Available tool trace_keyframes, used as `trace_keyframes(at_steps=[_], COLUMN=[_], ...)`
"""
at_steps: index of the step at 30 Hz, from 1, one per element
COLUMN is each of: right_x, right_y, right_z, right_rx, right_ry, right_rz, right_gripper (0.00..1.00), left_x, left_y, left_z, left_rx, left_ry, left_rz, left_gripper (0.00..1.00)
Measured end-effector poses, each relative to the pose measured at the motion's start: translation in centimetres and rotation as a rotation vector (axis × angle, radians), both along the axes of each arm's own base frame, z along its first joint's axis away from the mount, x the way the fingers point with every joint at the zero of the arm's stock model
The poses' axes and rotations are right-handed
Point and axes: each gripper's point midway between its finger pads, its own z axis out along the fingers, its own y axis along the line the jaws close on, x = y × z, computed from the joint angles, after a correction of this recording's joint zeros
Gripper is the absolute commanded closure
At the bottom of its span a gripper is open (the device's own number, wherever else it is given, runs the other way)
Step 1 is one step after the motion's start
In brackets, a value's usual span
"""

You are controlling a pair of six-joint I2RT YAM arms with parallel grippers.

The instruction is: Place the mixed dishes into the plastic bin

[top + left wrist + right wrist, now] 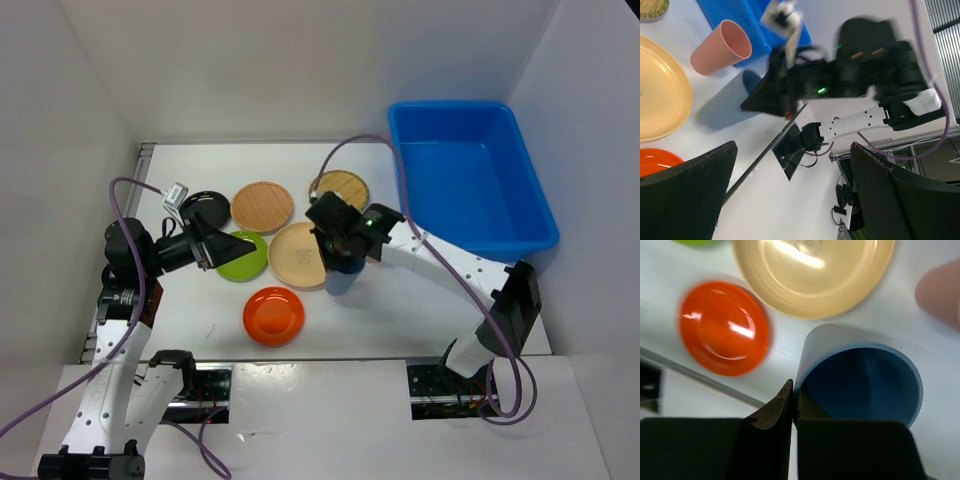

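Right gripper point(792, 402) clamps the blue cup point(865, 385) wall, one finger inside, giving me a secure lift toward the plastic bin point(465, 180). Left gripper point(792, 155) gapes wide, empty.

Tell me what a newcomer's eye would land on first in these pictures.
The bright blue plastic bin at the far right of the table stands out first. Next comes the right tool, pinching the wall of the blue cup mid-table beside the cream plate. The vivid orange plate lies nearer the robot.
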Motion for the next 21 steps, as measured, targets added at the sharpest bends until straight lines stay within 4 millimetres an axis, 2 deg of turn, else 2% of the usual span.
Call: trace_keyframes(at_steps=[2, 3, 6, 9, 10, 12, 14, 15, 16, 18, 21], right_x=[1.1, 1.9, 5.1, 8.9, 10.3, 12.6, 14.5, 15.3, 15.8, 17.0, 19.1], right_y=[1.1, 1.7, 1.9, -1.2, -3.3, -8.0, -12.8, -14.9, -16.3, -18.0, -19.5], right_z=[3.7, 6.2, 15.4, 24.4, 27.1, 30.5, 31.8, 31.8, 31.3, 29.3, 25.2], right_rx=[0.065, 0.112, 0.279, 0.407, 0.431, 0.430, 0.380, 0.342, 0.307, 0.216, 0.096], right_ry=[-0.036, -0.065, -0.199, -0.380, -0.448, -0.561, -0.634, -0.652, -0.654, -0.625, -0.554], right_rz=[0.001, -0.002, -0.045, -0.146, -0.202, -0.326, -0.461, -0.527, -0.573, -0.646, -0.726], right_gripper=[1.00, 1.00, 1.00, 1.00, 1.00, 1.00, 1.00, 1.00, 1.00, 1.00, 1.00], left_x=[0.1, 0.2, 0.3, 0.2, 0.2, 0.1, 0.2, 0.2, 0.2, 0.2, 0.3], left_y=[0.0, 0.0, 0.0, -0.1, -0.1, -0.1, -0.1, -0.1, -0.1, -0.1, 0.0], left_z=[-0.1, -0.2, -0.4, -0.4, -0.4, -0.4, -0.5, -0.5, -0.5, -0.6, -0.6], left_rx=[0.001, 0.003, 0.012, 0.013, 0.014, 0.015, 0.022, 0.025, 0.027, 0.031, 0.051], left_ry=[0.006, 0.007, 0.000, -0.002, -0.003, -0.006, -0.014, -0.017, -0.019, -0.022, -0.037], left_rz=[0.000, 0.000, 0.001, -0.004, -0.005, -0.007, -0.008, -0.008, -0.008, -0.007, -0.007], left_gripper=[0.00, 0.00, 0.00, 0.00, 0.00, 0.00, 0.00, 0.00, 0.00, 0.00, 0.00])
